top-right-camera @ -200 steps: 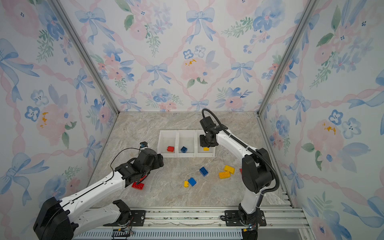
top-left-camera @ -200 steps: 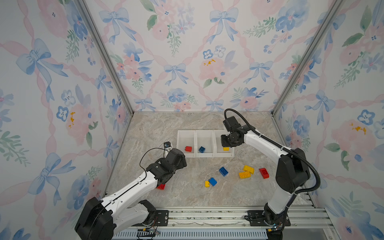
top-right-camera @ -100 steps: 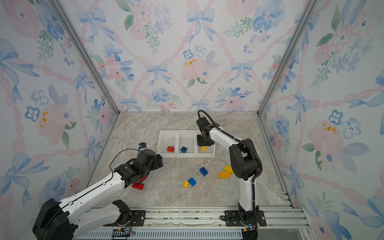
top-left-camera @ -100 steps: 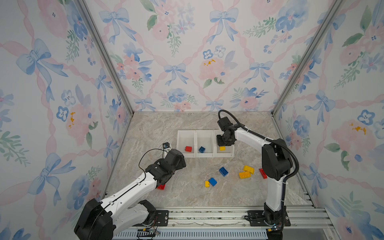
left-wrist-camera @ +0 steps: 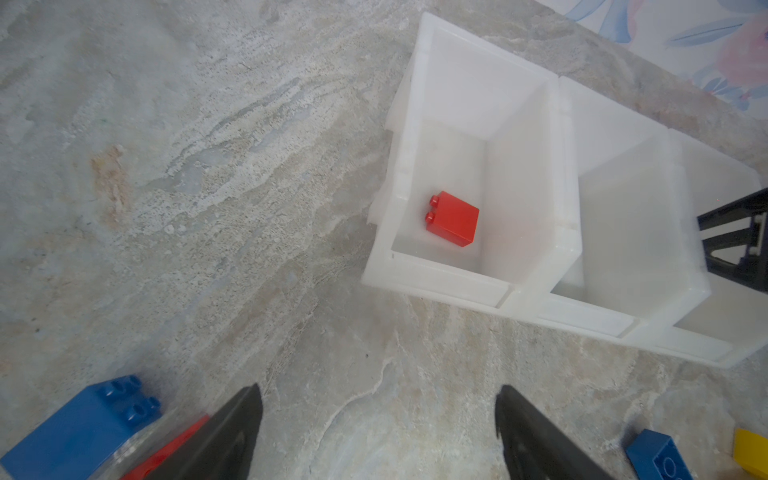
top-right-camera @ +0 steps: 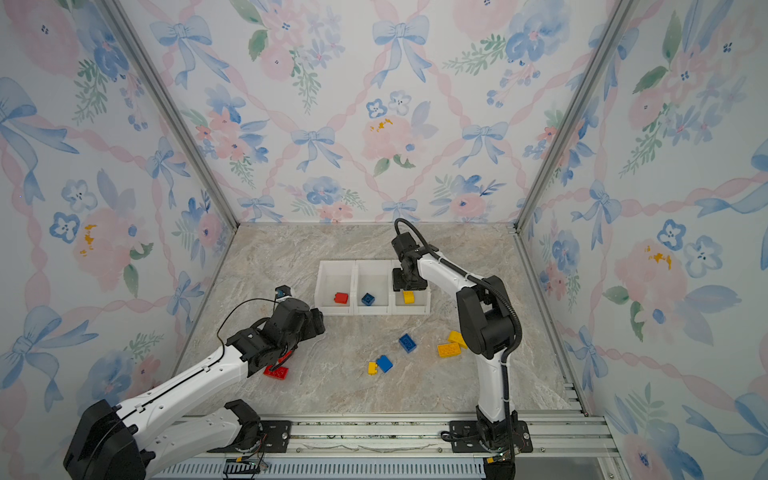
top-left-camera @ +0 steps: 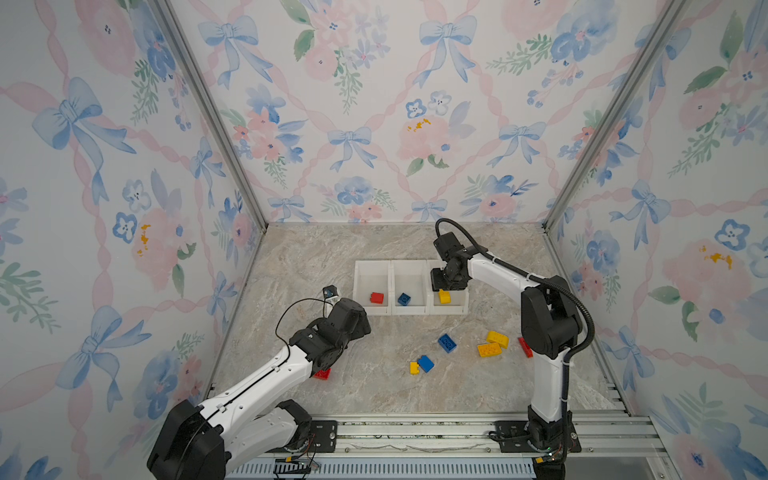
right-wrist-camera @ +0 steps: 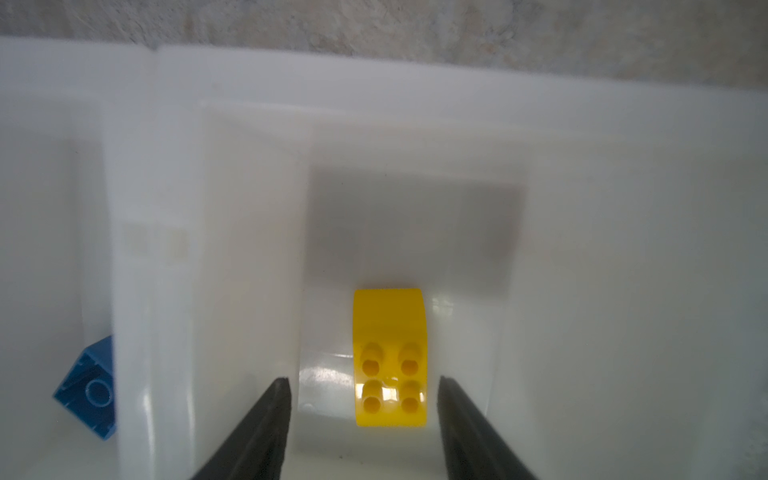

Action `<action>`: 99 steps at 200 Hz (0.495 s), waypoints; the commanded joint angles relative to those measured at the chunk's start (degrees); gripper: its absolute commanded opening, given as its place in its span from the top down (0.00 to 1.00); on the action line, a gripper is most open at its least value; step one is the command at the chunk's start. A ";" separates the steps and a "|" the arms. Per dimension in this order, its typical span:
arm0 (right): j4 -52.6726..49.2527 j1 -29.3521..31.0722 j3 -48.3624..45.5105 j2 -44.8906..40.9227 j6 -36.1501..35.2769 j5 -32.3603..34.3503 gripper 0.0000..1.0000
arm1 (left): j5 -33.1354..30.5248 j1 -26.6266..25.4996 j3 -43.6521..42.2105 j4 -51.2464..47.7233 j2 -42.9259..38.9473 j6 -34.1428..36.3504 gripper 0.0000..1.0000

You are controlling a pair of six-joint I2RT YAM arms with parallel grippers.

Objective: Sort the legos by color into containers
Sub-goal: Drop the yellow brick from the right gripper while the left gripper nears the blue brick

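In a top view we count three white bins (top-left-camera: 371, 270) mid-frame, holding one red brick (top-left-camera: 377, 297), one blue brick (top-left-camera: 403, 299) and one yellow brick (top-left-camera: 444, 296). Seven loose bricks (top-left-camera: 446, 343) dot the worktop (top-left-camera: 415, 395) below. Left wrist view: left jaws spread, empty. Right wrist view: right jaws spread astride the binned yellow brick (right-wrist-camera: 390, 357), touching nothing.

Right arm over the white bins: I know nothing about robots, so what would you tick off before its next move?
1. The yellow brick lies on the floor of the right bin: ok.
2. The right end effector is open, fingers clear of it: ok.
3. Colours match, red brick in left bin, blue brick in middle bin: ok.
4. The left end effector is open, holding nothing: ok.
5. Everything sorted: not ok, loose blue brick and others lie outside.
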 commanded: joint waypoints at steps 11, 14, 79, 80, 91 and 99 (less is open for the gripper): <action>-1.34 0.30 -0.98 -4.01 0.08 -0.26 0.39 | -0.78 0.57 -0.93 -0.50 -0.52 -1.02 0.10; -1.34 0.30 -1.22 -4.31 0.13 -0.26 0.39 | -0.77 0.63 -0.95 -0.45 -0.44 -1.07 0.10; -2.37 1.83 -7.47 -13.18 1.79 -0.88 0.28 | -2.52 4.20 2.36 -7.14 2.06 -1.41 0.11; -2.43 1.87 -7.58 -13.29 1.80 -0.88 0.27 | -2.53 4.26 2.39 -7.21 2.14 -1.44 0.11; -3.04 2.29 -8.44 -14.76 1.95 -0.87 0.25 | -2.38 5.20 2.68 -8.05 2.24 -1.15 0.11; -3.50 2.51 -8.95 -15.82 2.03 -0.79 0.24 | -2.04 6.07 2.68 -8.73 2.39 -1.04 0.11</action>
